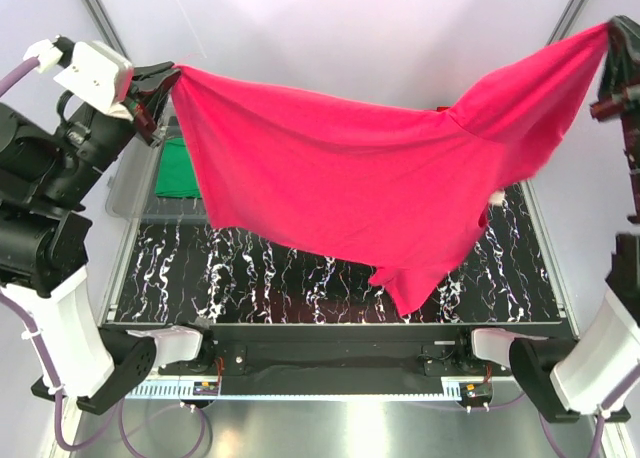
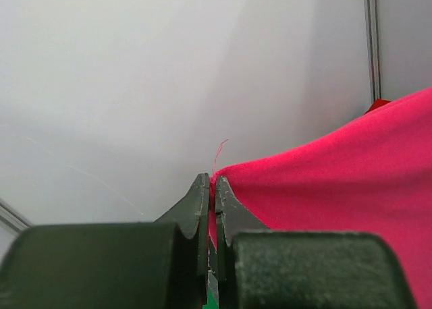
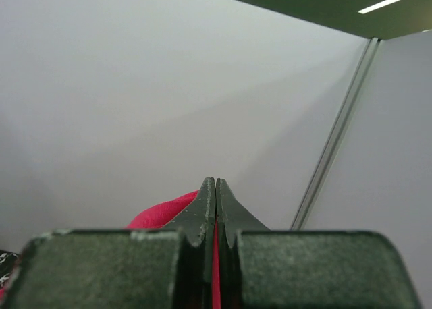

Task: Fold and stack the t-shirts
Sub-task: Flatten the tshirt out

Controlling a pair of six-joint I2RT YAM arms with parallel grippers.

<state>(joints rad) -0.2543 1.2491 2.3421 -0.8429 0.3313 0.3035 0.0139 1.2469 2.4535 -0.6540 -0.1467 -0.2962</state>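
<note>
A magenta-pink t-shirt [image 1: 350, 178] hangs stretched in the air between both grippers, above the table. A small white label [image 1: 497, 196] shows near its right side, and its lowest corner [image 1: 405, 293] dangles close to the table's front. My left gripper [image 1: 170, 78] is shut on the shirt's upper left corner, with cloth pinched between the tips in the left wrist view [image 2: 212, 181]. My right gripper [image 1: 608, 33] is shut on the upper right corner, also pinched in the right wrist view [image 3: 215, 182]. A green t-shirt [image 1: 177, 168] lies in the bin at the left. The red t-shirt is not clearly visible.
A clear plastic bin [image 1: 130, 193] stands at the table's back left, partly behind the hanging shirt. The table top [image 1: 280, 278] is black with white marbling. White walls enclose the back and sides, with metal posts in the corners.
</note>
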